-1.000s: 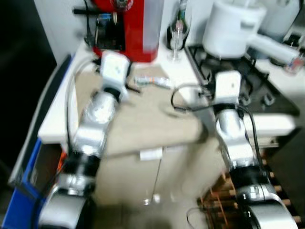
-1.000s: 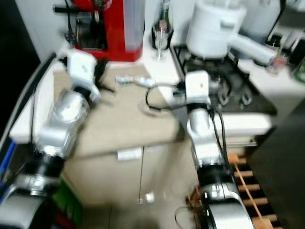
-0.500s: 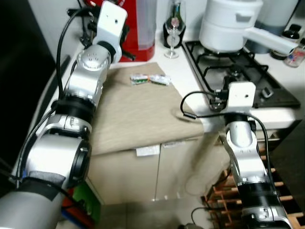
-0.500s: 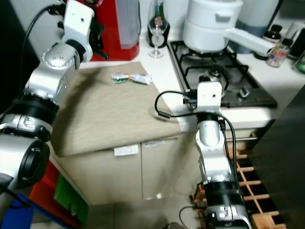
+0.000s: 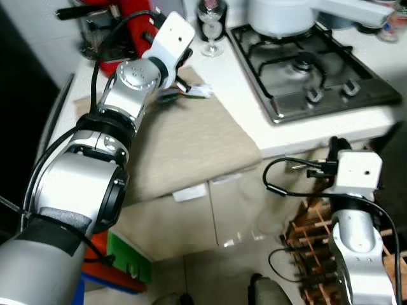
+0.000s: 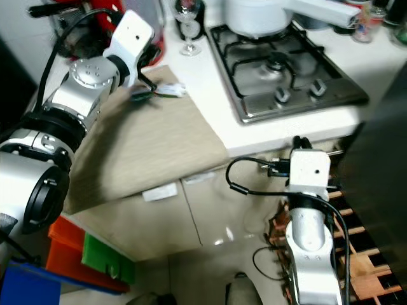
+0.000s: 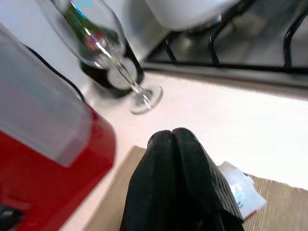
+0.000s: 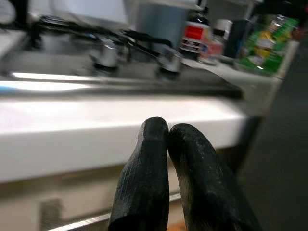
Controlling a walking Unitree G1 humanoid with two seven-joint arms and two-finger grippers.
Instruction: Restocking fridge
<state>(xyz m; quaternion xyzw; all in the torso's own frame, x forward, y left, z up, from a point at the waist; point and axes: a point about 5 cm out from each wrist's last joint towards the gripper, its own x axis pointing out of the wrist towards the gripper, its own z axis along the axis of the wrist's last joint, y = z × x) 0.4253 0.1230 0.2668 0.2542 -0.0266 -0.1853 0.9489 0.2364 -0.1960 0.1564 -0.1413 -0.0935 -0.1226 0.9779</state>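
Note:
Two small clear snack packets (image 5: 198, 93) lie at the far edge of a beige cloth (image 5: 191, 143) spread over the white counter. My left arm reaches across the cloth, and the left gripper (image 7: 172, 137) hovers shut just above the packets (image 7: 239, 188) with nothing between its fingers. My right gripper (image 8: 166, 129) is shut and empty, held low in front of the counter's front edge, below the gas hob (image 8: 110, 57); it points roughly level beside the cupboard (image 6: 299, 143).
A red coffee machine (image 7: 43, 159), a wine glass (image 7: 108, 53) and a dark bottle stand behind the packets. A white pot (image 5: 283, 14) sits on the hob (image 5: 311, 70). A wooden wine rack (image 5: 308, 235) is right of the cupboard; red and green crates (image 6: 95, 257) lie on the floor.
The camera has tilted down and shifted. My left gripper has come down from beside the coffee machine to the packets. My right arm has dropped from counter height to below the counter edge.

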